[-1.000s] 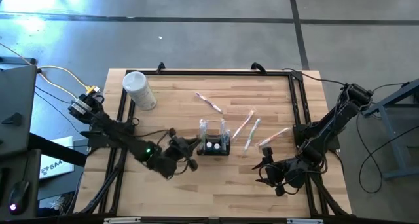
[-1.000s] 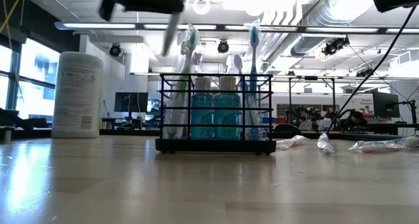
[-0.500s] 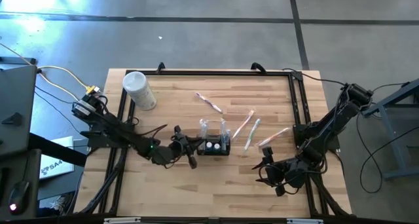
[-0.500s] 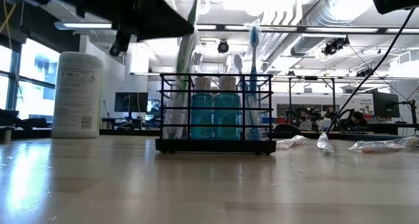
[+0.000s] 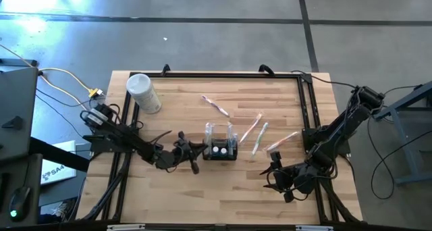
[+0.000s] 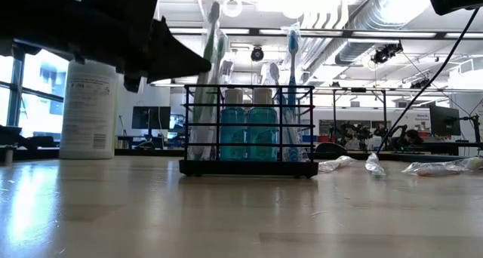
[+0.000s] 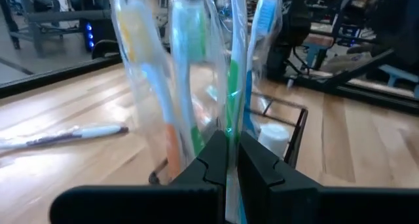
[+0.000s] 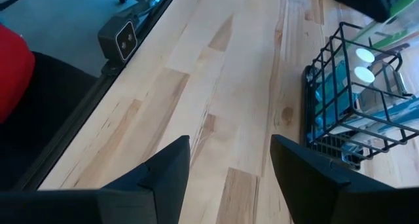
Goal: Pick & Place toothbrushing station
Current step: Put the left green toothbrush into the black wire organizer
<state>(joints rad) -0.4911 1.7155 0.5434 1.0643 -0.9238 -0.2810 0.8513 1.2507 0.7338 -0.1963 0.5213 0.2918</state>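
A pale butcher-block table (image 5: 175, 109) sits on a grey concrete floor in an open lab, with ducts and ceiling lights beyond it in the low view. Near the table's middle stands the toothbrushing station (image 5: 221, 150), a black wire holder carrying two blue white-capped bottles (image 6: 249, 130) and several wrapped toothbrushes standing upright. The left gripper (image 5: 197, 157) is just beside the station's left end, its fingers pressed together on a plastic-wrapped toothbrush (image 7: 232, 80) whose lower part already drops in among the others in the holder's left compartment; how deep it sits cannot be told. The right gripper (image 5: 273, 170) waits near the front right edge, well apart from the station, jaws half open and holding nothing. More wrapped toothbrushes (image 5: 260, 133) lie loose on the wood to the right of the holder and one more farther back, while a white cylindrical container (image 5: 143, 92) stands at the far left corner.

By the look of it, the step in hand is seating this toothbrush in the rack. The next move likely calls for letting go only once the brush rests against the wire, then lifting clear without snagging its crinkled wrapper or nudging the light holder. Loose brushes suggest the job is partway done.
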